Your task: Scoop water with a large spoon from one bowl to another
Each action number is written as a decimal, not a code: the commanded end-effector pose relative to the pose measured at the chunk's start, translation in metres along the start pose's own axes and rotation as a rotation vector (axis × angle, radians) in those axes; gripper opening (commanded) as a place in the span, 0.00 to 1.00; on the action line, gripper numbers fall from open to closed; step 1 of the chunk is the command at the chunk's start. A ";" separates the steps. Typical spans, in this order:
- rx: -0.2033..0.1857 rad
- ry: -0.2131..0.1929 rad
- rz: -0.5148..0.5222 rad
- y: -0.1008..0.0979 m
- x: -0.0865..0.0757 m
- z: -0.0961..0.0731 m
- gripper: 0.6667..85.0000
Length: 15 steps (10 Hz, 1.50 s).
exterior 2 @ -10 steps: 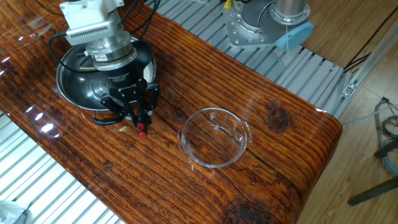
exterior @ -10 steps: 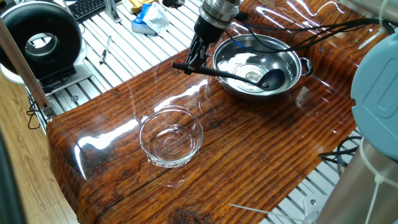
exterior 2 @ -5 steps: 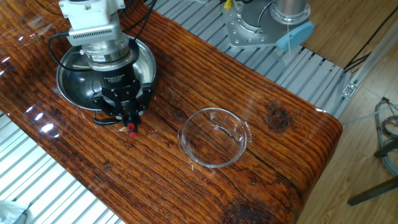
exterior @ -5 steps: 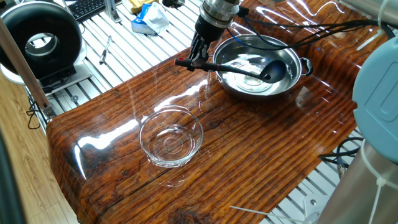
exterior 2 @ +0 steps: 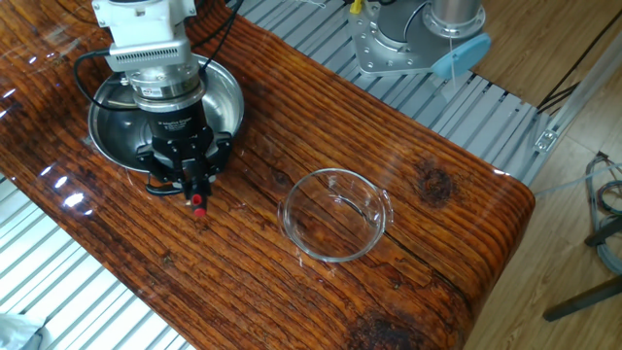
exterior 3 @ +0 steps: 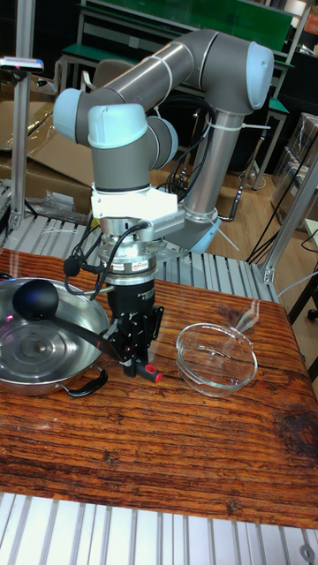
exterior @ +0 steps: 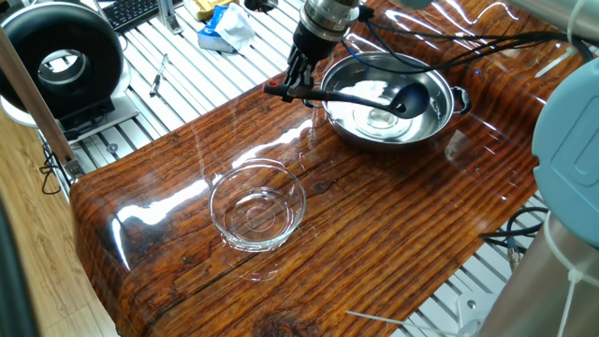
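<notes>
The large spoon, a black ladle (exterior: 410, 99) with a red-tipped handle, is held level with its scoop raised over the steel bowl (exterior: 376, 139). My gripper (exterior: 298, 84) is shut on the handle near its red end, just outside the bowl's rim. Water (exterior: 367, 114) shows as a shiny pool in the steel bowl. The clear glass bowl (exterior: 257, 207) stands apart on the wooden table. In the other fixed view the gripper (exterior 2: 193, 181) hides most of the ladle beside the steel bowl (exterior 2: 230, 95); the glass bowl (exterior 2: 336, 215) sits to the right. In the tall view the scoop (exterior 3: 34, 300) hovers above the steel bowl (exterior 3: 37, 370), left of the gripper (exterior 3: 132, 350) and glass bowl (exterior 3: 217, 358).
Black cables (exterior: 468, 47) run over the steel bowl's far side. A round black device (exterior: 62, 58) and a blue-white packet (exterior: 225, 28) lie beyond the table's edge on the slatted bench. The robot's base (exterior 2: 418, 39) stands behind the table.
The gripper has sunk and drawn back a little, and the ladle's scoop has stayed above the steel bowl.
</notes>
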State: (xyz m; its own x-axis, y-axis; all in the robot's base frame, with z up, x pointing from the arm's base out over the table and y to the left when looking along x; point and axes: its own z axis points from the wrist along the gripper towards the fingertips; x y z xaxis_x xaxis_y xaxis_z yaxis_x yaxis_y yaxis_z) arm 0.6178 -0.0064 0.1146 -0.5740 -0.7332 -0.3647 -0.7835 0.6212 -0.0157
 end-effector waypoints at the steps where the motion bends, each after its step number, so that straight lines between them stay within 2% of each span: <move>1: 0.013 -0.010 -0.001 -0.004 -0.002 -0.002 0.00; 6: 0.020 0.005 -0.002 -0.006 0.002 -0.001 0.04; 8: 0.005 -0.003 -0.001 -0.002 0.000 -0.001 0.11; 11: 0.001 0.000 -0.008 -0.001 0.001 -0.001 0.17; 14: -0.004 -0.007 -0.022 0.001 -0.001 -0.001 0.27; 15: 0.001 0.011 -0.032 -0.001 0.004 -0.001 0.32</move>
State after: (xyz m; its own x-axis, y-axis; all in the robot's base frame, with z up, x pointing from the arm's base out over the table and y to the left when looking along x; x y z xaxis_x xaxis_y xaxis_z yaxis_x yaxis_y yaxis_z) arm 0.6159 -0.0086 0.1130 -0.5570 -0.7516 -0.3534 -0.7974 0.6029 -0.0254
